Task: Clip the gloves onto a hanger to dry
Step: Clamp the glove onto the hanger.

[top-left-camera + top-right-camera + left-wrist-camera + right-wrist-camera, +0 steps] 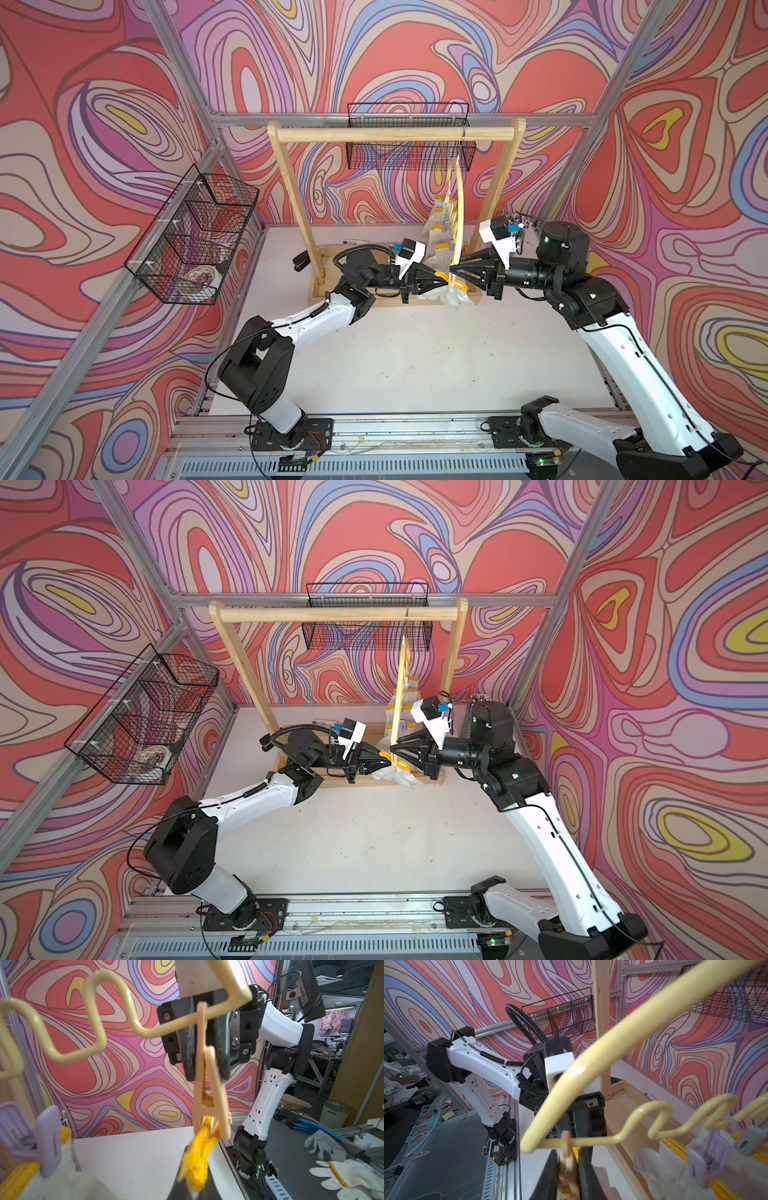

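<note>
Glove cuff (199,1155) is pinched tight by the left gripper (193,1190), hanger's (577,1070) peach clip (209,1093) squeezed by the right gripper (206,1075).

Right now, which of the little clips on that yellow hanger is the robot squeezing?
The peach clip at the hanger's end: the right tool pinches its handles. The lilac clip further along is untouched, already gripping a glove.
</note>
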Controlling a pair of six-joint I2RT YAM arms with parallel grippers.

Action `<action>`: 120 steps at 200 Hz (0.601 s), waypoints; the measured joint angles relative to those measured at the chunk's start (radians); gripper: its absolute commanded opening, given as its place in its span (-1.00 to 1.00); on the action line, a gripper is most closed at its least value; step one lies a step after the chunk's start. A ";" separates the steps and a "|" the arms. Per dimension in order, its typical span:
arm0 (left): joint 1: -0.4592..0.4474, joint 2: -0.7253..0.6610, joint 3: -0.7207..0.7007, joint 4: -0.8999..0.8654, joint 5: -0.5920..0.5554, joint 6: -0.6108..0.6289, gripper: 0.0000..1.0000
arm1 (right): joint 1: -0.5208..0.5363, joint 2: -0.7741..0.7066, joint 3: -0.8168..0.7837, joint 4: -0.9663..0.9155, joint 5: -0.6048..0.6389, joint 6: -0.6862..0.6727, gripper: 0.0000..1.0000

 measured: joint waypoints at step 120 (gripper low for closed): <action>0.001 0.072 0.029 0.159 0.024 -0.225 -1.00 | 0.000 -0.021 -0.018 0.024 0.040 0.001 -1.00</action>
